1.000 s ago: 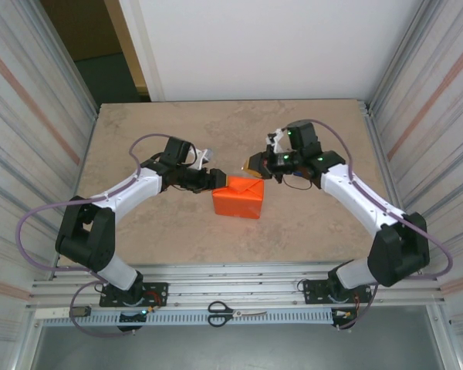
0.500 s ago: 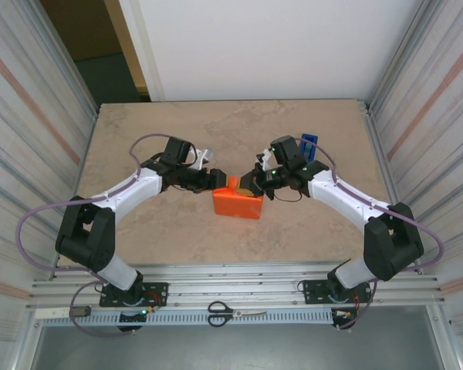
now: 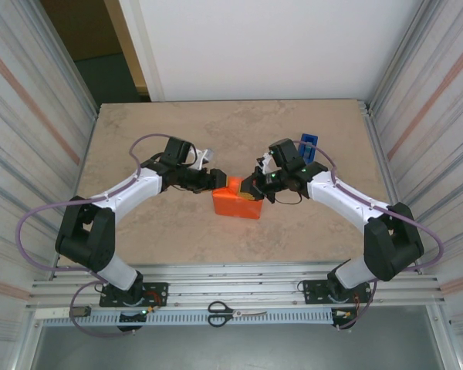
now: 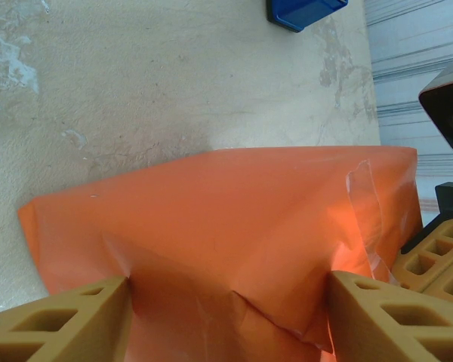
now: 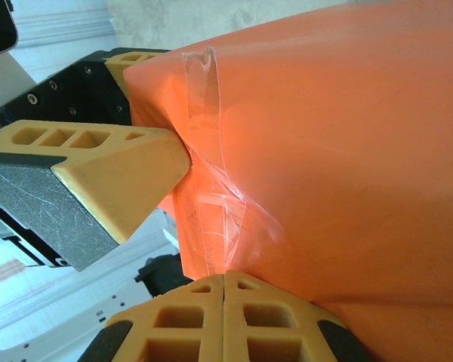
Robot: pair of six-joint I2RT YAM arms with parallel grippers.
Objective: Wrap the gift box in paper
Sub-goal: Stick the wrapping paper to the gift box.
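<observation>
— One sheet of orange paper [image 3: 238,202] now covers the gift box, mid-table [image 3: 177,131].
— What remains?
— Little, we judge. We see tape [image 5: 204,113] on the end fold. Our left gripper [image 4: 228,285] rests, part open, against the gift box through its wrapping; our right gripper [image 5: 225,280], fingers together, presses that taped seam.

No legible text, label, brand, number or sign on any surface here.
</observation>
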